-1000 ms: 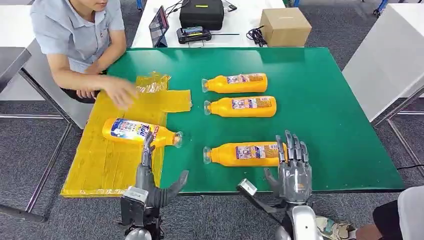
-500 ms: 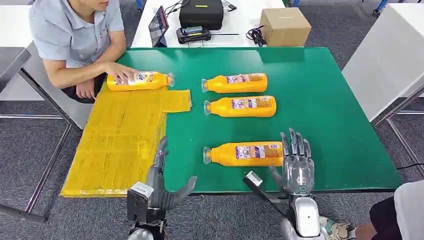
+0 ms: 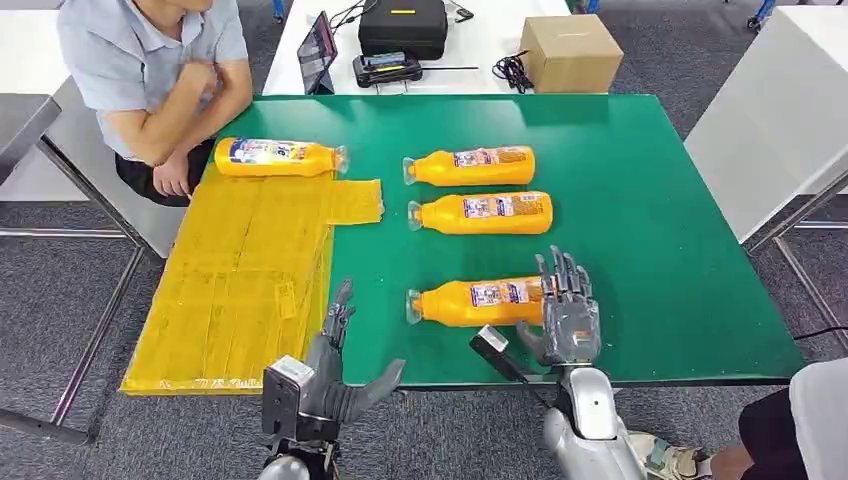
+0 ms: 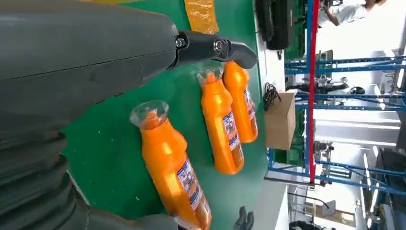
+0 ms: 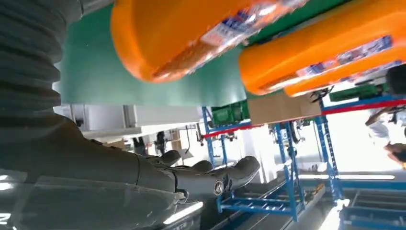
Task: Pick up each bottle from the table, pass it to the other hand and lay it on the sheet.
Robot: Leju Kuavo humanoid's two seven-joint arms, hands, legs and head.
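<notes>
Orange, the nearest bottle (image 3: 480,302) lies at lower centre of the green counter (image 3: 660,230), long axis left-right, cap leftward. The right hand (image 3: 566,305), fingers spread and empty, hovers at its base end; the left hand (image 3: 335,365), also released, is farther off.

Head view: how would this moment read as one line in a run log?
stage: reaching | right hand: open, at base of nearest bottle | left hand: open, empty | sheet: one bottle at far end

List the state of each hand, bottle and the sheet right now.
Right hand: open, fingers over the nearest orange plastic bottle, which lies on its side.
Left hand: open, holding nothing.
Two middle orange bottles: lying sideways.
Far-left orange bottle: lying on far end of yellow plastic sheet.
</notes>
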